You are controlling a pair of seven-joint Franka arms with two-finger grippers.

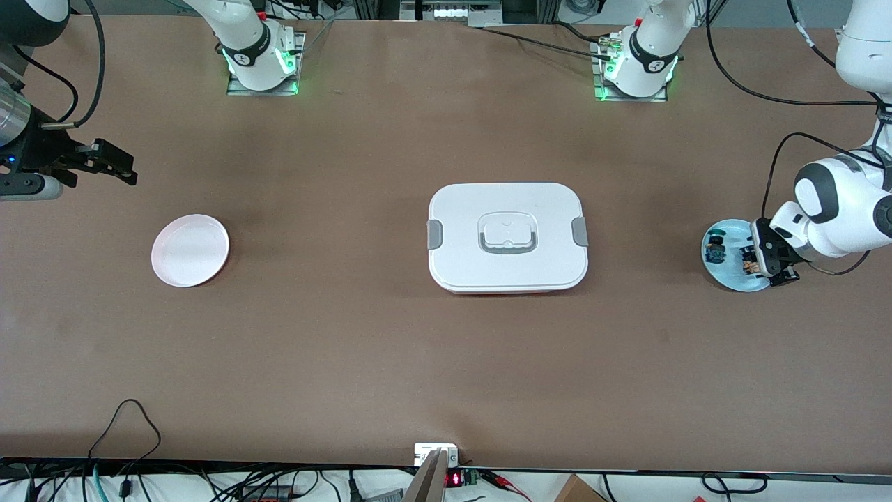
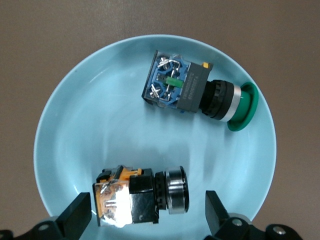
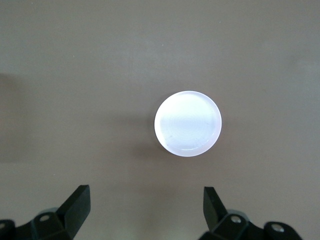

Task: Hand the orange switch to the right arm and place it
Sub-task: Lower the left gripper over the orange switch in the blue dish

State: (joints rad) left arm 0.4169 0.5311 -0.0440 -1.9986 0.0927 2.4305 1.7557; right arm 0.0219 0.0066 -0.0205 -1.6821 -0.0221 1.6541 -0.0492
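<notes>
- The right gripper [image 1: 115, 164] hangs in the air over bare table at the right arm's end, fingers spread and empty; that arm waits. In its wrist view the pink plate [image 3: 188, 123] lies on the table [image 1: 348, 335] ahead of the parted fingers.
- A white lidded box [image 1: 507, 237] sits mid-table, well apart from both grippers.
- The left gripper [image 2: 147, 212] is low over the blue plate [image 2: 75, 125], fingers released with one on either side of the orange switch [image 2: 137, 196], neither visibly touching it.
- The orange switch lies on its side in that plate; the green-capped switch [image 2: 192, 92] lies clear of the fingers, apart from it.
- Step in hand, as I judge it: the left arm's pickup. Next it likely needs to settle and close squarely on the switch body.
</notes>
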